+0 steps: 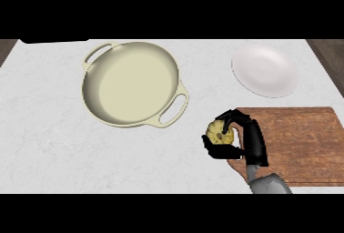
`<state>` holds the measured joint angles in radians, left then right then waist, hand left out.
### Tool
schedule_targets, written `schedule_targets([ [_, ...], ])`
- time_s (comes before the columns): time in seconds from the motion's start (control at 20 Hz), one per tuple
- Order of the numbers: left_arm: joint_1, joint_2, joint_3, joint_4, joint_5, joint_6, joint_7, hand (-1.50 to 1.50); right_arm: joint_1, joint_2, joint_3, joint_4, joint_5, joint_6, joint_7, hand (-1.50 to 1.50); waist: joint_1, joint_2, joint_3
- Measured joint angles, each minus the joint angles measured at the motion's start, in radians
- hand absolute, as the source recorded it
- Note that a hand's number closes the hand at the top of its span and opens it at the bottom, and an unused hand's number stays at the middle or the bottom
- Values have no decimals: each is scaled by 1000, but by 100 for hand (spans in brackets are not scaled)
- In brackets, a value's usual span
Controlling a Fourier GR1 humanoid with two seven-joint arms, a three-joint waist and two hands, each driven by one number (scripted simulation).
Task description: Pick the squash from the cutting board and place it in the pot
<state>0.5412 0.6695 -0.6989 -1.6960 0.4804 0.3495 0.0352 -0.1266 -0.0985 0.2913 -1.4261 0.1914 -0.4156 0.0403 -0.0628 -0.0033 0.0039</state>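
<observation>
Right hand (236, 136): you see its fingers and thumb curled round the squash (220, 131), a pale yellow ridged piece that shows between them. Hand and squash sit at the left edge of the cutting board (302, 141), partly over the white counter (53, 159); you cannot tell whether the squash touches the board. The grey forearm enters from the lower edge. The pot (161, 122), cream-coloured with two loop handles, lies to the upper left, apart from the hand. A white plate (265, 69) lies beyond the board.
</observation>
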Motion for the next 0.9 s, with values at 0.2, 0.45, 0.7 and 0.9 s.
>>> schedule_targets([
  [0.2, -8, 8, -13, 3, 10, 1, 0, 0, 22, 16, 49, -14, 47, -25, -56, 150, -5, -1, -1],
  [0.45, -16, 14, -27, 7, 15, 15, -9, 0, 22, 7, 90, -36, 131, -66, -63, 150, -7, -4, -3],
  [0.7, -21, 26, -37, 7, 26, 22, -18, 0, -9, -3, 126, -60, 243, -105, -21, 150, -8, -7, -5],
  [0.9, -25, 34, -44, 4, 33, 35, -24, 0, -65, -5, 141, -77, 328, -112, 55, 150, -5, -8, -7],
])
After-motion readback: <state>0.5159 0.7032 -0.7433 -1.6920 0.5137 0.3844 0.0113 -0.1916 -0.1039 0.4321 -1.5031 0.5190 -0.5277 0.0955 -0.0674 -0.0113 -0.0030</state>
